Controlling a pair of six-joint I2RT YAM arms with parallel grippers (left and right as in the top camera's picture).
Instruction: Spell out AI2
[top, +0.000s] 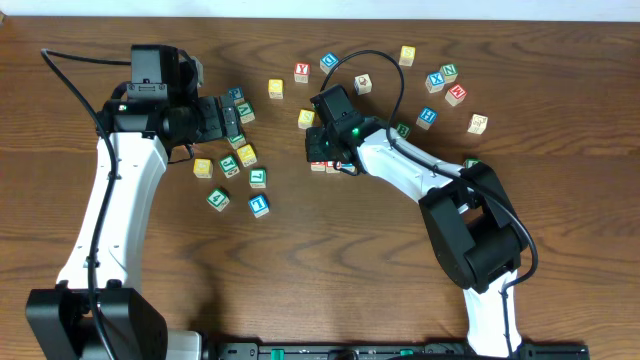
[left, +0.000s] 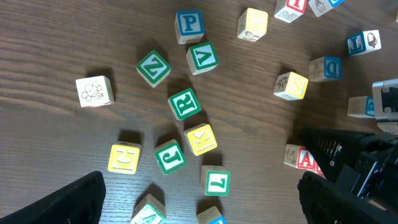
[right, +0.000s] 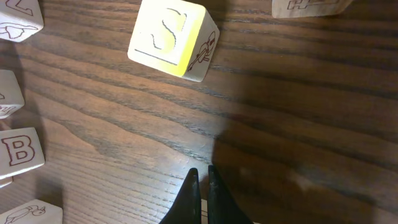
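A red-lettered A block (left: 305, 158) lies on the table next to my right arm; in the overhead view it (top: 320, 166) is partly under my right gripper (top: 323, 152). A blue-lettered block (top: 259, 205) lies at the front of the left cluster, cut by the edge of the left wrist view (left: 211, 218). I cannot make out a 2 block. My left gripper (left: 199, 190) is open and empty above the left cluster (top: 226, 120). My right gripper (right: 202, 180) is shut, its tips just over bare wood below a yellow S block (right: 171, 37).
Under the left gripper lie P (left: 188, 25), V (left: 202, 58), Z (left: 153, 67), R (left: 184, 104), K (left: 201, 139), J (left: 169, 155), a yellow block (left: 124, 158) and a green-lettered block (left: 216, 182). Several more blocks lie at the back right (top: 440, 85). A B block (right: 18, 152) sits at the left edge of the right wrist view.
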